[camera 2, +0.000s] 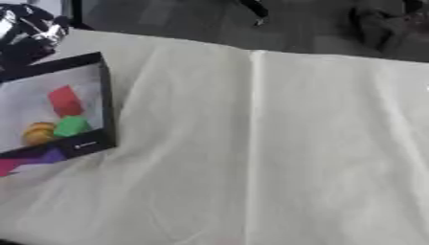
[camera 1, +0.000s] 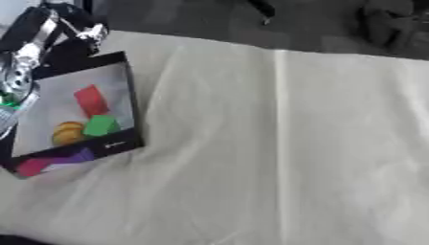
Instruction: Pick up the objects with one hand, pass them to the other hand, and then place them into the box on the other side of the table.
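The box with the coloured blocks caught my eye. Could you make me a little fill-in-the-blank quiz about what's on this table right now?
1. The black-walled box sits on the robot's ____ side of the table.
2. Inside it, the green block lies just below a ____ block.
3. Beside the green block sits a rounded ____ thing.
4. The table is covered by a pale ____.

Missing words: left; red; orange; cloth
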Tool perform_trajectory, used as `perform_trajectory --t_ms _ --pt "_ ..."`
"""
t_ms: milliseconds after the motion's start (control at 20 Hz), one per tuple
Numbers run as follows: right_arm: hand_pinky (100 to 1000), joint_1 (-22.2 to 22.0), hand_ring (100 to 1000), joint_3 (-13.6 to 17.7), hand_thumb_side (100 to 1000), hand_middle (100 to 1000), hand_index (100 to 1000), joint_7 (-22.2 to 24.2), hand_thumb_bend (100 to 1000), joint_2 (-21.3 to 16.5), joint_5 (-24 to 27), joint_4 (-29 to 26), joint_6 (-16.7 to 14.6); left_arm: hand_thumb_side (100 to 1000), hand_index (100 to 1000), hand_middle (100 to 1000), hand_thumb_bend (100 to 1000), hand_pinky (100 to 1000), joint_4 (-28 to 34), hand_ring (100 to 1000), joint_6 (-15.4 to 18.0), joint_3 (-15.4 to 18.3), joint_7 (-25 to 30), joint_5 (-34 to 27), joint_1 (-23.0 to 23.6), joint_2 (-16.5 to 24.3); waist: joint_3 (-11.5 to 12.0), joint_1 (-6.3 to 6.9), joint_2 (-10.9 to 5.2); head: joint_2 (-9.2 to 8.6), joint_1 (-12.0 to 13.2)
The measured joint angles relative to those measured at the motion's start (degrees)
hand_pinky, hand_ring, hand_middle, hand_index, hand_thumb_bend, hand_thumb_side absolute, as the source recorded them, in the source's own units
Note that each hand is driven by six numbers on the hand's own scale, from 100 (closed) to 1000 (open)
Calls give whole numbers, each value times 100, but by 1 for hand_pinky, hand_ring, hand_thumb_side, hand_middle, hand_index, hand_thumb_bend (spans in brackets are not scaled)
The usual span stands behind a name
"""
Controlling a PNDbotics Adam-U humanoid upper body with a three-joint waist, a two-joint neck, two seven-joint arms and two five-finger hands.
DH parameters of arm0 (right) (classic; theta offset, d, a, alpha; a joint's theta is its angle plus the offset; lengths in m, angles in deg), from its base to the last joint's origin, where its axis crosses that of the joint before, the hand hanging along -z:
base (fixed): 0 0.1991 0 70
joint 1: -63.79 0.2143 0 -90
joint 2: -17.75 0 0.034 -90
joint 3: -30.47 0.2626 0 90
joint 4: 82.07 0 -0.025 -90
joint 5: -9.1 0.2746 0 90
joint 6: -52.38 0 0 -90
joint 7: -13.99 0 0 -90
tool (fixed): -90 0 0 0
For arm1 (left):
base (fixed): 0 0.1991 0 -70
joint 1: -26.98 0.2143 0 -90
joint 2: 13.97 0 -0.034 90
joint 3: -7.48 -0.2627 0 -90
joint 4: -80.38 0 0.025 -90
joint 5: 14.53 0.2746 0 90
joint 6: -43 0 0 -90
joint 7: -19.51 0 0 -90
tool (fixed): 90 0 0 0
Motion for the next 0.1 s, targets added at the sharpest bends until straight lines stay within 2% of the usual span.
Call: perform_trajectory --t_ms 100 --pt "700 -95 778 94 593 865 955 2 100 24 273 0 -85 830 829 662 119 890 152 690 294 14 -302 -568 27 -166 -21 7 -19 40 -105"
